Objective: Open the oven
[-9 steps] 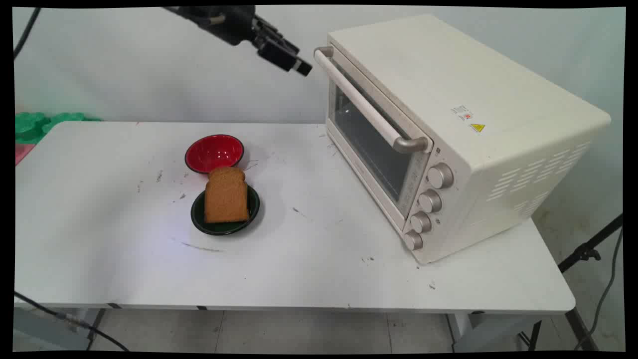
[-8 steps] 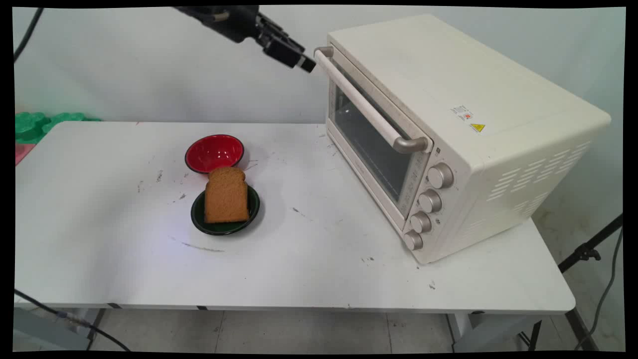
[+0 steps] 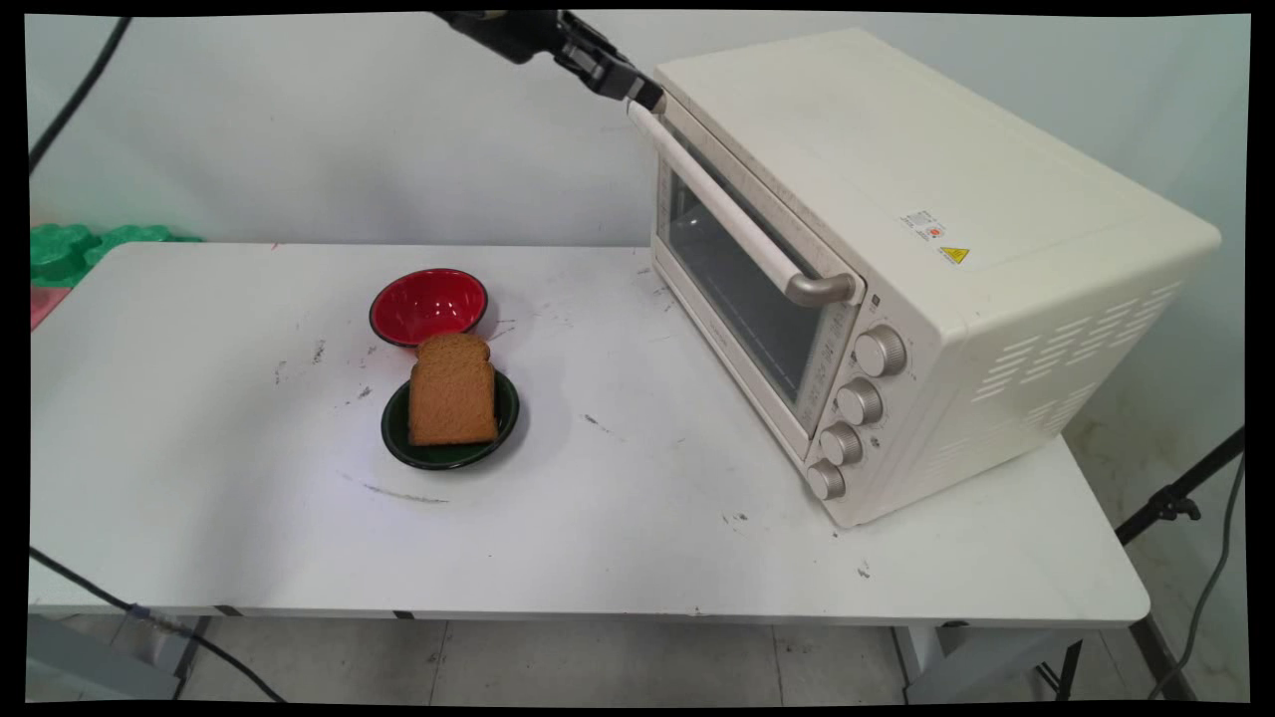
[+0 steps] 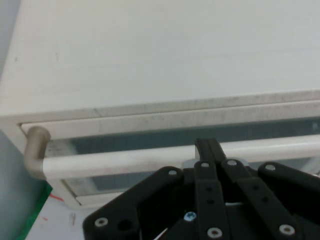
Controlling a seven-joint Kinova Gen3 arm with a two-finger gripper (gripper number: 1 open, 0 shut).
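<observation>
We are holding our claw (image 3: 645, 98) high at the far end of the toaster oven's (image 3: 926, 249) door handle (image 3: 732, 209), its tip right against the top edge of the oven door where the handle's bracket sits. In the hand view the claw (image 4: 207, 150) is pointing at the white handle bar (image 4: 125, 161), with the two fingers (image 4: 206, 149) lying pressed together, so the claw is clenched and gripping nothing. The handle's grey bracket (image 4: 36, 150) is showing off to one side, and the oven's cream top (image 4: 165, 55) is filling the upper part of that view. The oven door is sitting closed, its glass window (image 3: 732, 289) facing the middle of the bench (image 3: 199, 498), and four knobs (image 3: 857, 413) are running down the front beside it. Well apart from the claw, a slice of brown bread (image 3: 452, 390) is lying on a dark green plate (image 3: 450, 453), and a red bowl (image 3: 428, 305) is standing just behind it, touching or nearly touching the plate.
</observation>
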